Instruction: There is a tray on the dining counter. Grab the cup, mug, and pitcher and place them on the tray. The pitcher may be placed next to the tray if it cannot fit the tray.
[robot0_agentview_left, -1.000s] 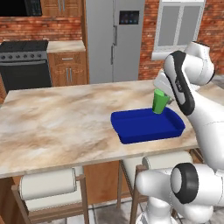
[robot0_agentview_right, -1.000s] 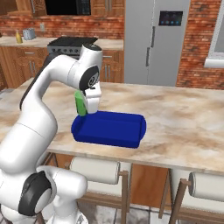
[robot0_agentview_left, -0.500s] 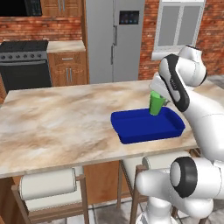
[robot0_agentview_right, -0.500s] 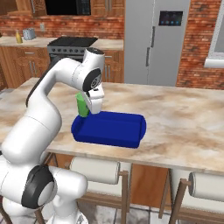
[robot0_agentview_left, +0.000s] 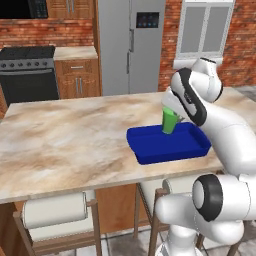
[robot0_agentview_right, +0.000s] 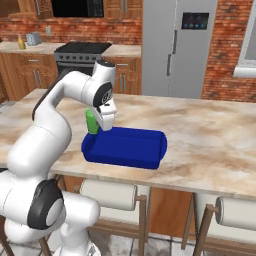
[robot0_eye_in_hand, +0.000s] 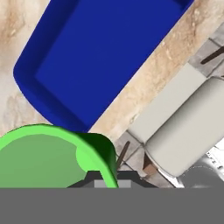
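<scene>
The tool (robot0_agentview_left: 172, 111) is clamped shut on the rim of a bright-green vessel, the cup (robot0_agentview_left: 169, 122), which hangs upright from it above the far part of the tray (robot0_agentview_left: 150, 150); whether its base touches the tray floor cannot be told. From the right base view the tool (robot0_agentview_right: 103, 123) sits at the left end of the tray (robot0_agentview_right: 145, 160), with the cup (robot0_agentview_right: 92, 121) just to its left, half hidden by the white wrist. In the hand view the cup (robot0_eye_in_hand: 48, 153) shows as a wide green rim and inner wall at the lower left, close under the camera, and no handle is visible on it from any side. Beyond it in that view lies the deep-blue tray (robot0_eye_in_hand: 109, 48), its floor bare, its rounded corner and low rim near the cup. The tray rests on the beige marbled tabletop (robot0_agentview_left: 70, 140) of the dining counter, close to the edge nearest the robot. Below that edge stand stools with pale cushioned rolls as backs (robot0_agentview_left: 55, 210), one of them also showing in the hand view (robot0_eye_in_hand: 183, 131). Across the room are a steel refrigerator (robot0_agentview_left: 131, 45), a black stove (robot0_agentview_left: 27, 70) and wooden cabinets against a brick wall.
</scene>
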